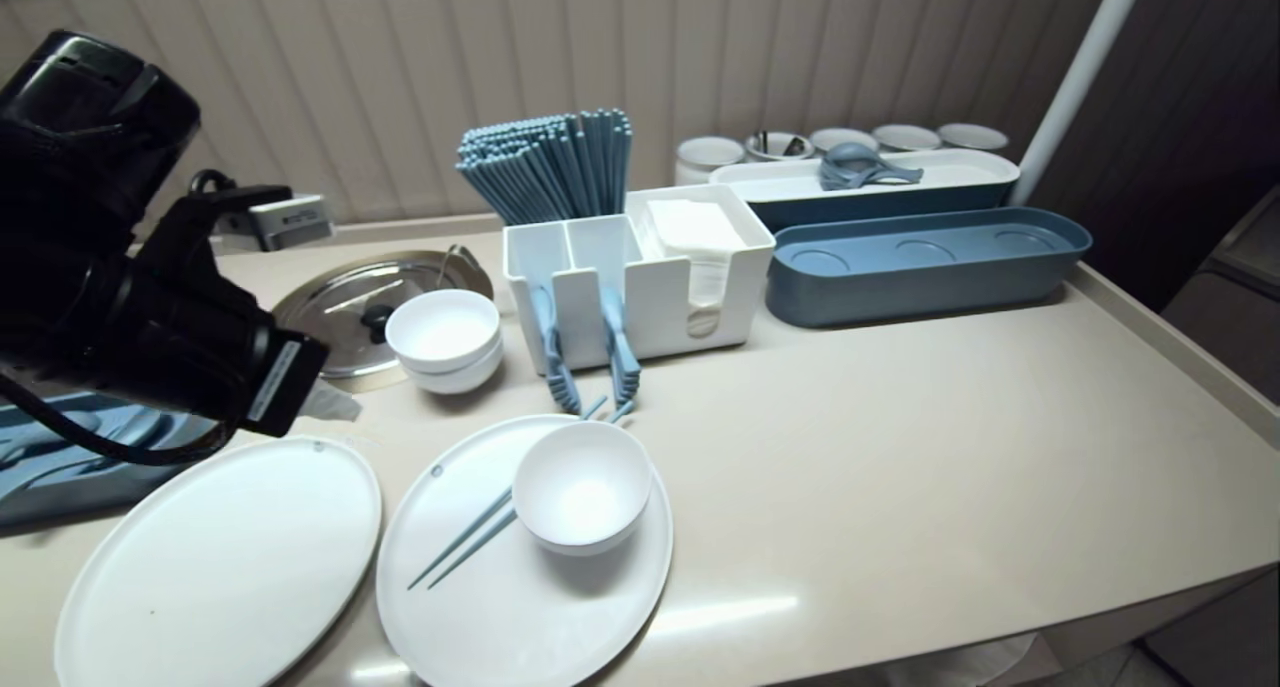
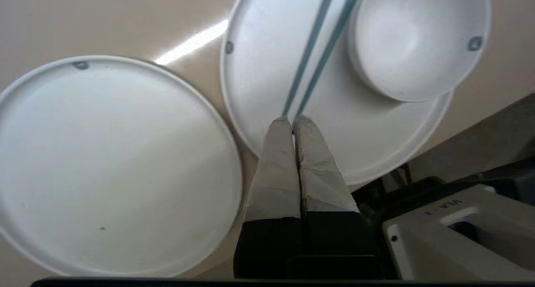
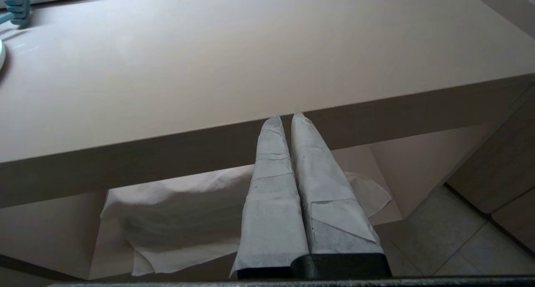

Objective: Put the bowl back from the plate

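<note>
Left gripper (image 2: pixel 292 120), pinched empty, hovers above the right-hand round white plate (image 2: pixel 259 69), at its left rim.
Keep tips off slim blue chopsticks (image 2: pixel 305 55); right gripper (image 3: pixel 286 116) parked, closed.

At the worktop's (image 1: pixel 950 447) back edge, a white organizer (image 1: pixel 650 312) holds a bundle of blue chopsticks (image 1: pixel 550 167) and paper napkins (image 1: pixel 695 229). Two stacked white bowls (image 1: pixel 443 342) and a steel lid (image 1: pixel 330 302) lie just beside it, toward the left edge. Toward the right back corner sits a blue oblong tray (image 1: pixel 920 272), with a white-rimmed tray (image 1: pixel 960 172) of blue spoons (image 1: pixel 858 167) behind it.
</note>
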Tool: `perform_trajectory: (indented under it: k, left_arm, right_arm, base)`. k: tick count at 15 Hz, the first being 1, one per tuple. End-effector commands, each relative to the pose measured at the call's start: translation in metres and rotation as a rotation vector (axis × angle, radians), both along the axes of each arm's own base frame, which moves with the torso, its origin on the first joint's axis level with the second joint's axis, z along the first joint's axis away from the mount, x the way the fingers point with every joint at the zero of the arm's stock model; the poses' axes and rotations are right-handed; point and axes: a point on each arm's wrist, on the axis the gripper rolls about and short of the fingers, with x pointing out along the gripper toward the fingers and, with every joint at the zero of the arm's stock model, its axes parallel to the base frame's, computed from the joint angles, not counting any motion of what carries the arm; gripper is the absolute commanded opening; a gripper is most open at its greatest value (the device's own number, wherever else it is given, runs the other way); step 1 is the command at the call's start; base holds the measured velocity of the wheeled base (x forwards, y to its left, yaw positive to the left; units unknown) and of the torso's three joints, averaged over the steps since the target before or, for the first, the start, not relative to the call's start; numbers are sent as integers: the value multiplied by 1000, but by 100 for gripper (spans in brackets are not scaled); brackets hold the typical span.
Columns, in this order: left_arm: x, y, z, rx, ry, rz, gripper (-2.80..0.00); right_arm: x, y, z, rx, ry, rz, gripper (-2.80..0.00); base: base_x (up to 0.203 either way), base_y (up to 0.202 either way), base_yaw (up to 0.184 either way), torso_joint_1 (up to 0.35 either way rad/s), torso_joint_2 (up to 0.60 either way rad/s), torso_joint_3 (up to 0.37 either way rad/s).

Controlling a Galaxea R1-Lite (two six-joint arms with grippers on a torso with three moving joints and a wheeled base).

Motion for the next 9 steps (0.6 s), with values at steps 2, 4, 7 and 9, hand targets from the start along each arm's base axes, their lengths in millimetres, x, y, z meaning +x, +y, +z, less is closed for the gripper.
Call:
perform_trajectory:
  k: [2,4,7,9]
  left_arm:
    - [6,-37,4,-112,71,29,-280]
    - [18,-64,2,-153,168,74,-280]
    - [29,-95,-18,-124,269,81,-280]
    - [40,-101,-28,-70,252,145,-280]
  right_arm:
    - [0,0,0,0,0,0,-280]
    - [0,0,0,0,0,-1,-280]
    - [0,0,0,0,0,-1,-280]
    - [0,0,0,0,0,0,-280]
  base:
    - [0,0,0,0,0,0]
    - [0,0,0,0,0,0]
    - [0,0,0,0,0,0]
    - [0,0,0,0,0,0]
